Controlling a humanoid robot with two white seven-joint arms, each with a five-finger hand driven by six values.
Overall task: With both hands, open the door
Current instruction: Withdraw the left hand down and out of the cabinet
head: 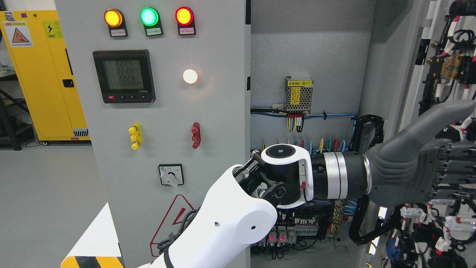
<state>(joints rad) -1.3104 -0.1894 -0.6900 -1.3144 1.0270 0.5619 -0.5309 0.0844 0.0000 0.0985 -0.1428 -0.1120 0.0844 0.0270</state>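
Note:
The grey electrical cabinet's right door point(455, 48) is swung open, its inner face full of wired components at the right edge of the head view. My left arm point(230, 219) enters from the bottom, left of the middle, and reaches across the opening. Its grey left hand point(446, 149) lies against the inner face of that open door, thumb raised and fingers stretched flat toward the right, holding nothing. The left door point(167, 111) is closed and carries four lamps, a meter, two handles and a rotary switch. My right arm is out of view.
Inside the cabinet point(316, 48) sit a small power supply point(298, 95), coloured wiring and terminal blocks point(297, 227) low down. A yellow storage cabinet point(41, 74) stands at the far left on the grey floor. A black-and-yellow striped edge point(93, 260) shows at the bottom left.

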